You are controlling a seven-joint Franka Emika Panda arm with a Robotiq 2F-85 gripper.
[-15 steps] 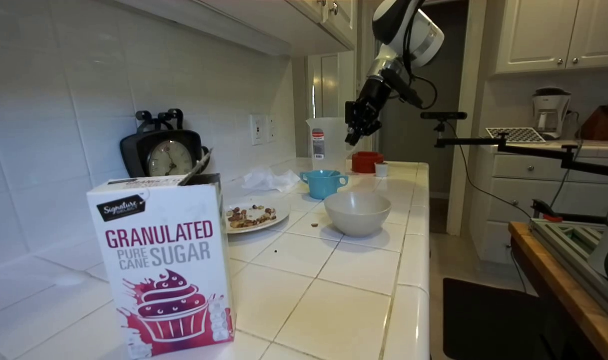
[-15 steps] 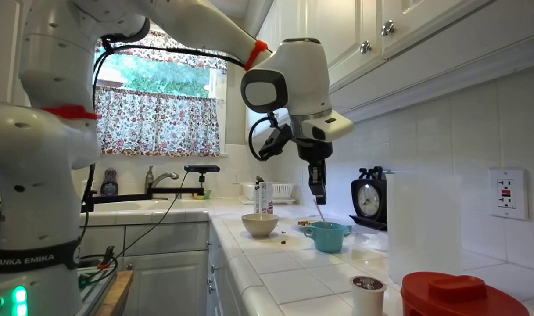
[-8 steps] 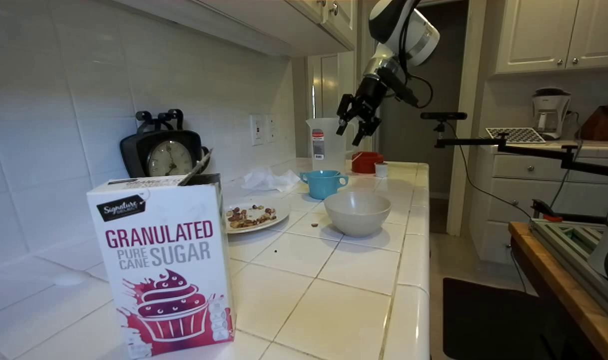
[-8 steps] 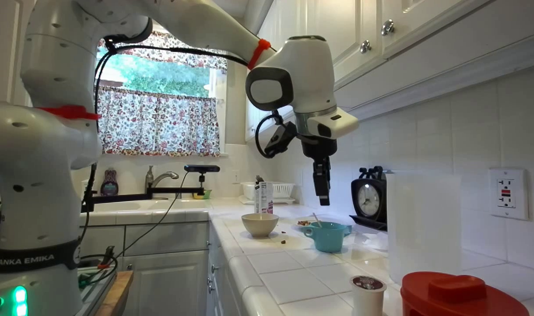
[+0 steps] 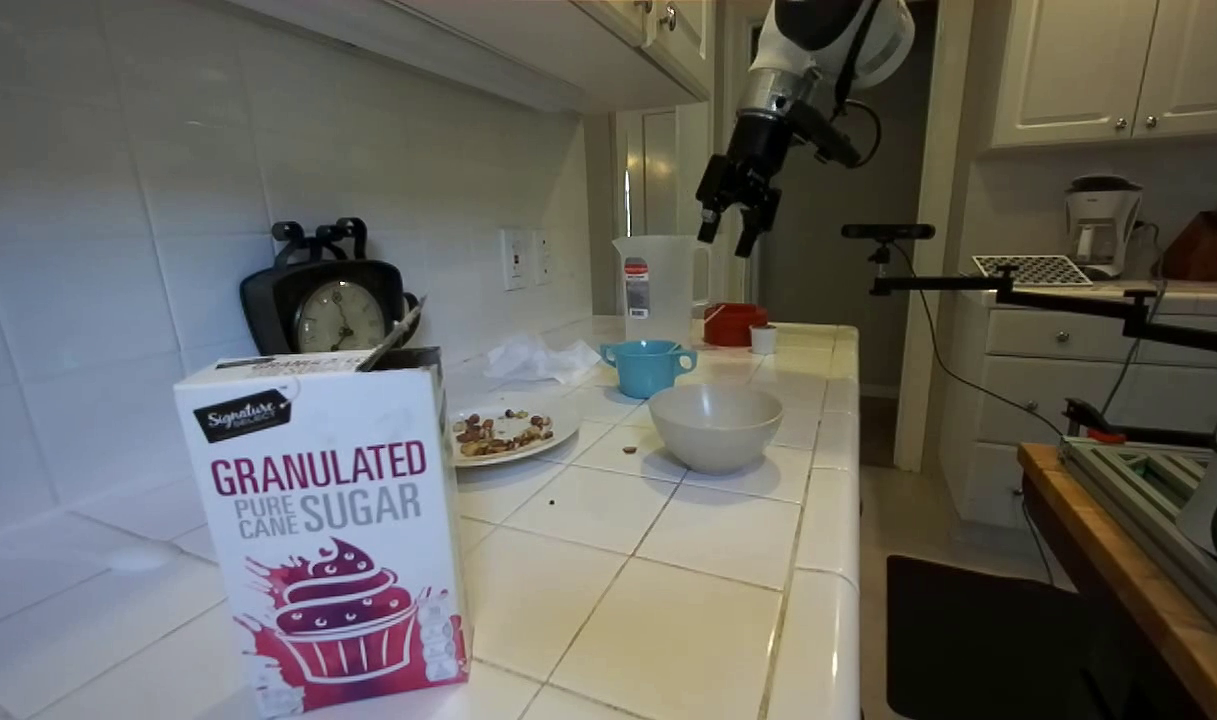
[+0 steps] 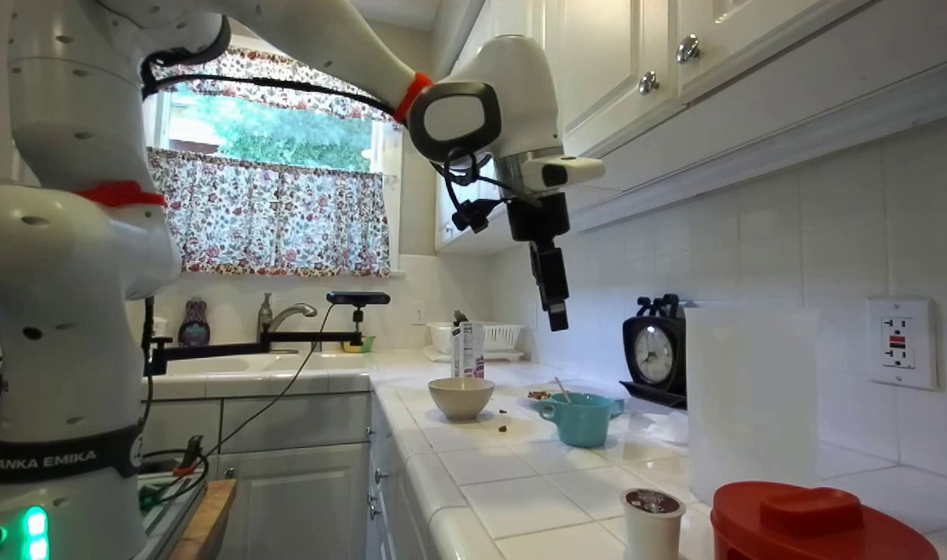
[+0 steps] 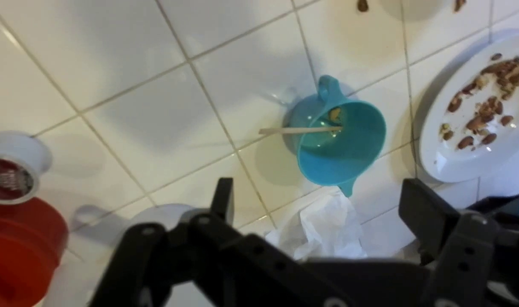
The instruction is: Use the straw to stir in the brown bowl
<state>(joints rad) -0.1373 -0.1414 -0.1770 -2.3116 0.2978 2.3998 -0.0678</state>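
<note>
The straw [image 7: 300,130], a thin pale stick, leans in the light blue two-handled cup [image 7: 361,140], its lower end inside and its upper part sticking out over the rim. In an exterior view only the upper bit of the straw [image 6: 562,390] shows above the cup [image 6: 582,424]. High over the counter, above and apart from the cup, hangs my gripper [image 5: 726,240]. Its jaws stand wide in the wrist view, where nothing sits between the fingers [image 7: 427,209]. The brown bowl is in view in both exterior views.
The brown bowl [image 5: 716,430] stands near the counter's edge. Around the cup are a plate of nuts [image 7: 434,149], crumpled paper [image 7: 331,226] and a tall translucent pitcher [image 5: 658,290]. A red-lidded container [image 6: 815,521], a pod [image 6: 654,521] and a sugar box [image 5: 328,530] also stand here.
My gripper has opened and let go of the straw, which has dropped lower and now leans on the cup's rim. The arm has risen away from the cup.
</note>
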